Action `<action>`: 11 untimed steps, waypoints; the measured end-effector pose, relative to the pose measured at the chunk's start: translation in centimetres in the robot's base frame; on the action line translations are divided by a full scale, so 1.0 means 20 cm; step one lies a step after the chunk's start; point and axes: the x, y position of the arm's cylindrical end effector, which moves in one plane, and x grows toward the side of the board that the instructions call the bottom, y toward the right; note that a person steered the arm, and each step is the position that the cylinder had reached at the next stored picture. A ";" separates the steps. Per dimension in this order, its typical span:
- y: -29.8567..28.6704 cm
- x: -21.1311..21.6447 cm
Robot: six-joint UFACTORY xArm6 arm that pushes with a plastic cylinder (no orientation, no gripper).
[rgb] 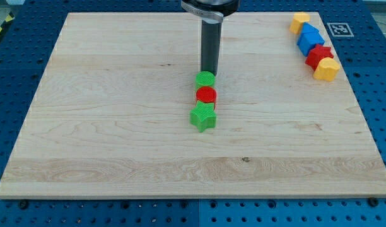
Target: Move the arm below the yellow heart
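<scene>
The yellow heart point(327, 69) is taken to be the lower of 2 yellow blocks at the view's top right, though its shape cannot be made out with certainty; the other yellow block point(299, 22) lies at the upper end of the same slanted chain. Between them, touching or nearly so, 2 blue blocks point(311, 38) and a red block point(318, 55) are lined up, the red one pressed against the heart's upper left. The board point(117, 126) below and to the left of the heart is bare. The main risk is judged to be a wrong pick: if the upper yellow block is mistaken for the heart, the stop would be made among the blue blocks and the chain would be scattered. A second risk is an approach aimed too high, by which the heart or the red block would be nudged. A third lies at the start: my tip point(209, 70) is set down just above a green round block point(205, 79), touching or almost touching it, with a red round block point(206, 95) and a green star point(203, 117) stacked in a column beneath, so a move straight down the view would shove all 3. No jaws are carried by the rod, so nothing is gripped. The heart lies well to the view's right of my tip, at about the same height.
</scene>
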 end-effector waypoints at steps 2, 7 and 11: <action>0.01 0.00; 0.34 0.02; 0.87 0.22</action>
